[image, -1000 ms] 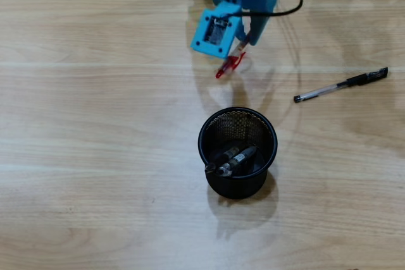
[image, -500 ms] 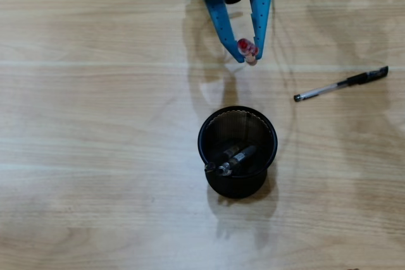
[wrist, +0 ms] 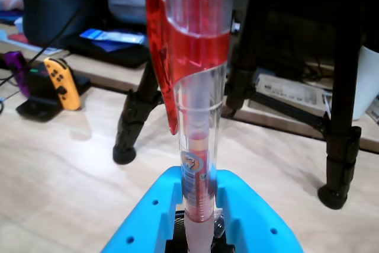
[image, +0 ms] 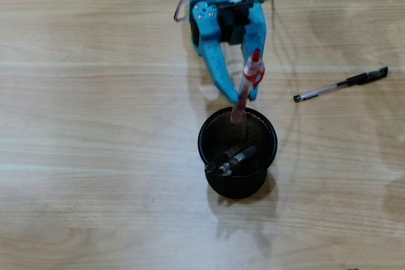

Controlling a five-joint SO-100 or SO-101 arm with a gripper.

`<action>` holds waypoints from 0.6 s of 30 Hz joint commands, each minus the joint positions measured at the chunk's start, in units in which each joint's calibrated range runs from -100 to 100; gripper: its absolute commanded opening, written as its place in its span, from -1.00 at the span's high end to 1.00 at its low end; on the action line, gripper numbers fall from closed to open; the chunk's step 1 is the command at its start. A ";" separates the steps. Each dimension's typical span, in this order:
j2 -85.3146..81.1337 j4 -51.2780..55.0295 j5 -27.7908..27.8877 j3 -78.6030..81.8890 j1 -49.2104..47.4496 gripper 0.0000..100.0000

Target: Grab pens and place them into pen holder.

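Red pen [image: 247, 88] w/ clear barrel is pinched in the blue gripper [image: 239, 97], jaws closed on it, lower tip over the far rim of the black mesh pen holder [image: 262, 159]. Two black pens [image: 233, 159] lie inside the holder. Another black pen [image: 342, 84] lies on the wood table [image: 95, 156], well right of the holder.
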 commanded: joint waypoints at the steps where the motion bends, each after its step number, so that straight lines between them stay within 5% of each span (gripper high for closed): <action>1: 1.74 -9.22 0.22 1.32 0.36 0.96; 18: 7.60 -10.86 -1.62 1.59 -1.65 0.91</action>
